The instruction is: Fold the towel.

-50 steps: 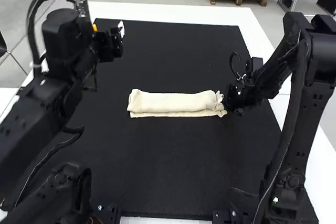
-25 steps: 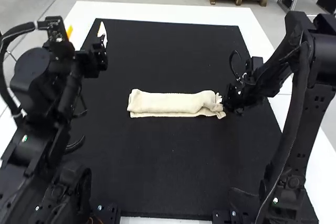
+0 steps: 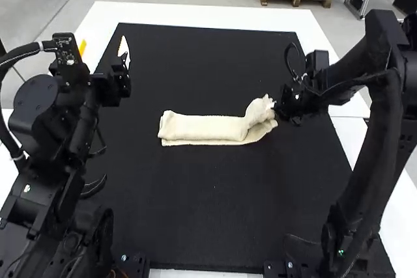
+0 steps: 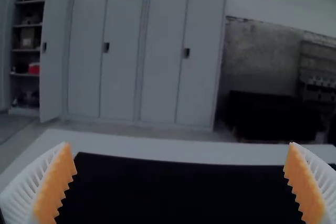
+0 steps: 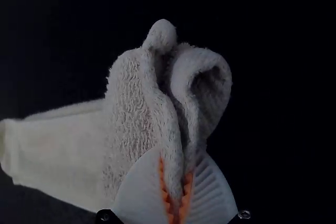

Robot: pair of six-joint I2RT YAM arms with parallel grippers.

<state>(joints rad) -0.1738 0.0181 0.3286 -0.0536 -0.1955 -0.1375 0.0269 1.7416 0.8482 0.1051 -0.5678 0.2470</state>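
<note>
High view: the cream towel (image 3: 203, 126) lies near the middle of the black mat (image 3: 215, 206), folded into a long, narrow strip set crosswise, its end nearest the right arm (image 3: 374, 154) raised and bunched. At that end is the right gripper (image 3: 276, 105), narrowed onto the gathered cloth; in the right wrist view the terry stands up in folds, pinched between the orange pads (image 5: 187, 184), with one loop curling open just beside the pinch. Well apart from the towel, the left gripper (image 3: 124, 55) is held up over the mat's side by the left arm (image 3: 49, 105); in the left wrist view its two ribbed white fingers (image 4: 29, 187) stand wide apart. Around the mat shows the white table (image 3: 215, 16)
</note>
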